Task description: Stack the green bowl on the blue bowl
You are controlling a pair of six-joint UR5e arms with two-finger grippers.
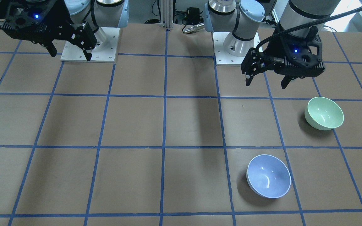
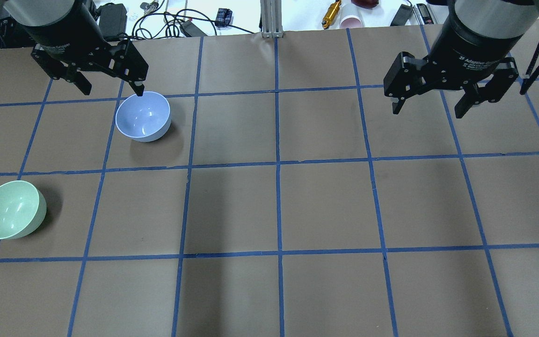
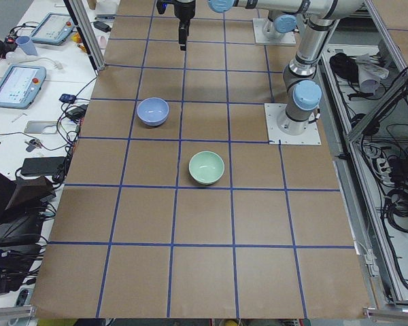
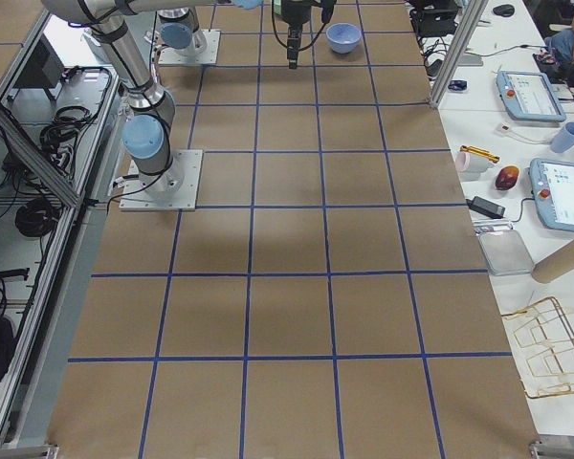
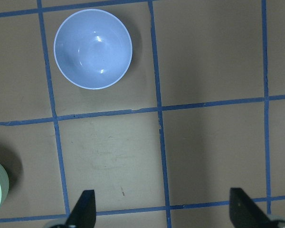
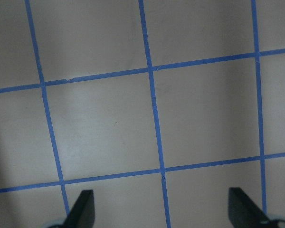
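green bowl (image 1: 324,113): probably light, stiff, glossy-slippery; pinch the rim.
left gripper (image 1: 266,84): spread wide, empty.
right gripper (image 1: 71,56): spread, empty.

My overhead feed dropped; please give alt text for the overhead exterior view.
The green bowl and the blue bowl sit apart, both empty, on the left half of the gridded table, green nearer the robot. The left gripper and the right gripper hang open and empty above the far side.
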